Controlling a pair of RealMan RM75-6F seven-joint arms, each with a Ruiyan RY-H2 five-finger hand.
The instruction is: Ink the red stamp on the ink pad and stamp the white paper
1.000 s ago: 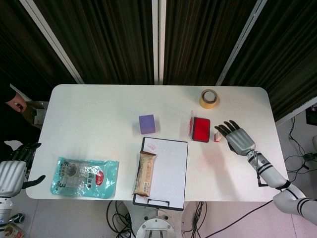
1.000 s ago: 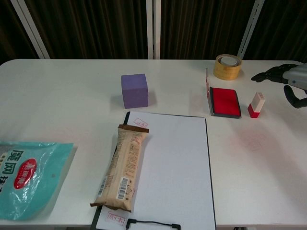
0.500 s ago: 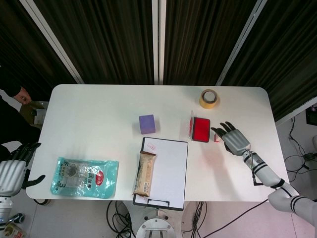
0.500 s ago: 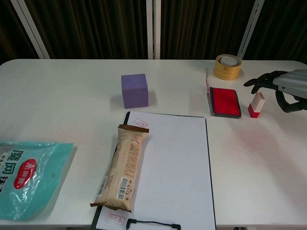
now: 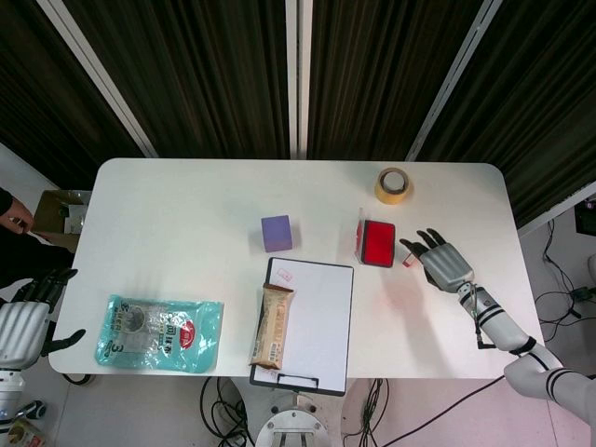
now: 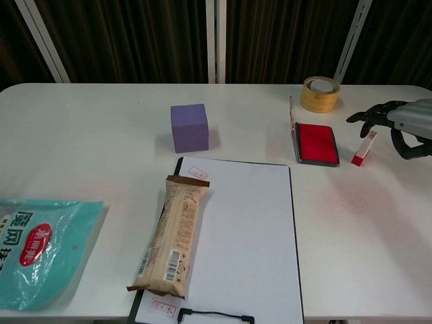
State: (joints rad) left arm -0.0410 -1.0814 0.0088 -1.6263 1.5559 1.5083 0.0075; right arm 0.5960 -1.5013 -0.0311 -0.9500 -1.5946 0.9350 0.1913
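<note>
The red stamp [image 6: 362, 150], white above and red at its base, stands tilted just right of the open ink pad [image 6: 317, 143]; in the head view the stamp [image 5: 408, 260] sits beside the ink pad [image 5: 378, 243]. My right hand [image 6: 399, 123] reaches in from the right with fingers spread, and its fingertips [image 6: 368, 125] touch the stamp's top while the thumb stays apart. The head view shows the same right hand [image 5: 440, 261]. The white paper [image 6: 236, 236] lies on a clipboard, bearing small red marks. My left hand [image 5: 23, 321] hangs off the table's left edge, holding nothing.
A snack bar [image 6: 172, 236] lies over the paper's left edge. A purple cube [image 6: 189, 127] stands behind the clipboard. A tape roll [image 6: 320, 94] sits behind the ink pad. A teal bag [image 6: 37, 250] lies at the front left. A person [image 5: 14, 219] stands at the left.
My right hand has moved left to the stamp, and its fingertips now touch the top. The stamp has tipped from upright to a tilt. The left hand has not moved.
</note>
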